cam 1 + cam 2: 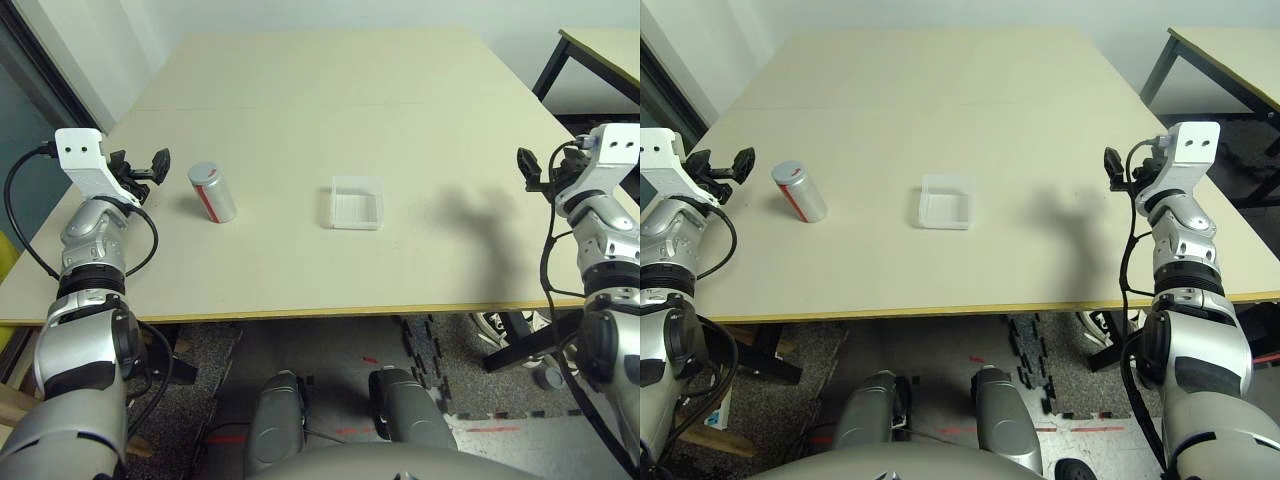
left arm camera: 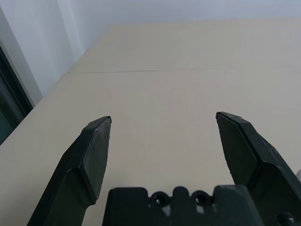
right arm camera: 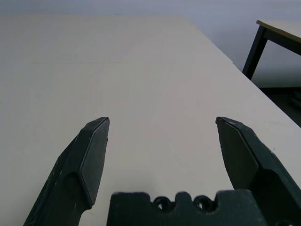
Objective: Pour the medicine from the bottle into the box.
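Observation:
A small silver-grey bottle (image 1: pixel 212 191) with a red label band and a round grey cap stands upright on the left part of the table. The clear plastic box (image 1: pixel 356 202) lies near the table's middle, about two hand widths to the right of the bottle. No pills can be made out. My left gripper (image 1: pixel 140 170) hovers open just left of the bottle, apart from it. Its fingers (image 2: pixel 91 155) spread wide with bare tabletop between them. At the table's right edge my right gripper (image 1: pixel 535 170) is open as well, its fingers (image 3: pixel 89 160) holding nothing.
The beige table (image 1: pixel 330 100) stretches far behind the bottle and box. A second table with black legs (image 1: pixel 600 50) stands at the back right. A wall and dark frame run along the left side.

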`<state>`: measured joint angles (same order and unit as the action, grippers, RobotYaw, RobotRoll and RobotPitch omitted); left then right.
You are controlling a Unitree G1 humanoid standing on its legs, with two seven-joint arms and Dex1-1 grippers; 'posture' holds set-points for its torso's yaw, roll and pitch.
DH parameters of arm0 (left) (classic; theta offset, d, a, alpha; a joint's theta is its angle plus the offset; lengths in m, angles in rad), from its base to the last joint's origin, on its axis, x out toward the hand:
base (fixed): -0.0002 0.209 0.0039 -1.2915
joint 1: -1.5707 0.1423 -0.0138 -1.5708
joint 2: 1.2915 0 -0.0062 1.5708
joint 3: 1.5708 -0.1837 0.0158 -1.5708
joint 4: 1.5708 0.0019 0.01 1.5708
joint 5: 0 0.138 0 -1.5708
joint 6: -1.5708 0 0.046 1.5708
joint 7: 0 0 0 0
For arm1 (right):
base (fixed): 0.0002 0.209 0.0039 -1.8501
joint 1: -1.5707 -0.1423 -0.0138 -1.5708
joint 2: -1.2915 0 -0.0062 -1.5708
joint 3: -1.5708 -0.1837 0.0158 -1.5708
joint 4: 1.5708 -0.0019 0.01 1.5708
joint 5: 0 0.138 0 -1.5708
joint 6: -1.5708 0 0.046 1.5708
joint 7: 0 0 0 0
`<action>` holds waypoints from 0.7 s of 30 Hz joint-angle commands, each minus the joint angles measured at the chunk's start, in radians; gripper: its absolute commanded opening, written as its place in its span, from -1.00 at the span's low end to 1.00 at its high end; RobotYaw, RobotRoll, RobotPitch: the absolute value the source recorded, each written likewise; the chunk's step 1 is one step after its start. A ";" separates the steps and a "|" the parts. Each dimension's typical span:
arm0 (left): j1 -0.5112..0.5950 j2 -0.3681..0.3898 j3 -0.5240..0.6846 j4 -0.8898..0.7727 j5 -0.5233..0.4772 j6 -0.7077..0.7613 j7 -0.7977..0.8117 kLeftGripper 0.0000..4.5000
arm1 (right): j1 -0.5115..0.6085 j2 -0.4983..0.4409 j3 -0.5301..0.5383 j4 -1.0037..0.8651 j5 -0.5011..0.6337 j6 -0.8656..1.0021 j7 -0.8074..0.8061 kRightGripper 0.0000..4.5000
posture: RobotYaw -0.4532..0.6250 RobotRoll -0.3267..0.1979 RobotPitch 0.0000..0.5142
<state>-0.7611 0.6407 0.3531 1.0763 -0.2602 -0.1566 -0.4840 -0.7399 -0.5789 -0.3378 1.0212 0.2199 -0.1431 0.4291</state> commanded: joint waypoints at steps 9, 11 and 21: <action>0.004 0.003 0.006 0.000 0.002 0.001 0.007 0.99 | -0.027 0.002 0.003 0.015 0.001 -0.002 0.012 1.00 | -0.40 0.25 -0.87; 0.003 0.011 0.008 -0.003 0.000 0.007 0.002 0.99 | -0.033 0.002 0.005 -0.001 0.008 -0.002 0.042 1.00 | -0.42 0.25 -0.84; -0.060 0.051 0.001 0.014 0.006 0.024 -0.007 0.99 | 0.050 0.019 0.138 -0.387 0.087 0.190 0.442 1.00 | -0.41 0.25 -0.84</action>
<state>-0.8103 0.6773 0.3547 1.0784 -0.2613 -0.1495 -0.4851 -0.7191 -0.5599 -0.2341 0.6993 0.2916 0.0003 0.8059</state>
